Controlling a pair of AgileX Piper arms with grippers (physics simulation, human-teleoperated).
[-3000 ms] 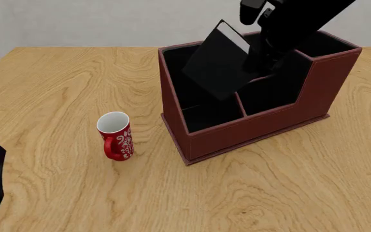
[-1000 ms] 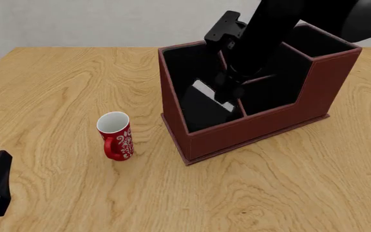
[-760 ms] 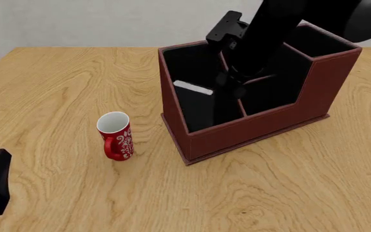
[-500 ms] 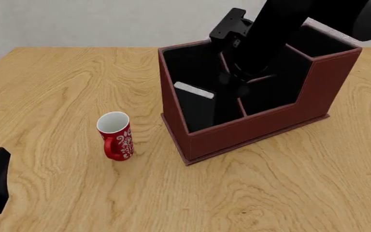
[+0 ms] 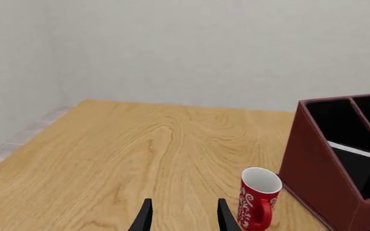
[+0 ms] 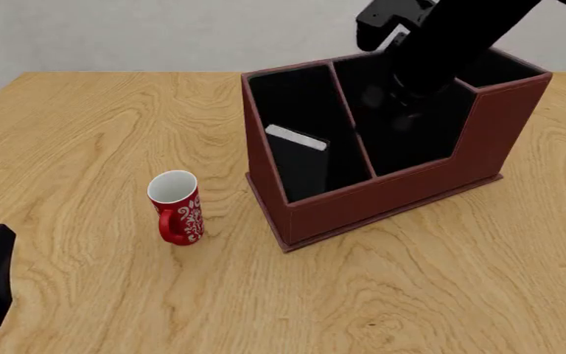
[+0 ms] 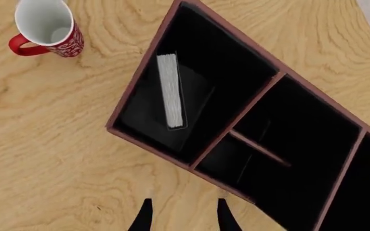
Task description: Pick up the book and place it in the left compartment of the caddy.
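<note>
Raised clear of the dark red-brown rectangular caddy point(image 6: 382, 147), the right pincer point(image 7: 180, 214) gapes empty. Only its wrist view shows the black hardcover book point(image 7: 172, 91) from above, leaning in the long left compartment point(image 7: 201, 82).

Your black book point(image 7: 172, 91) stands on edge, white pages up, leaning inside the left compartment point(image 7: 218, 72) of the red-brown caddy point(image 6: 391, 193), well ahead of the right fingers point(image 7: 144, 216), untouched by them.

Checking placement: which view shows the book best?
The right wrist view: it looks straight down on the book, white page edges up, inside the left compartment of the caddy. The front view shows it leaning; the left wrist view catches the page edges and part of the cover.
</note>
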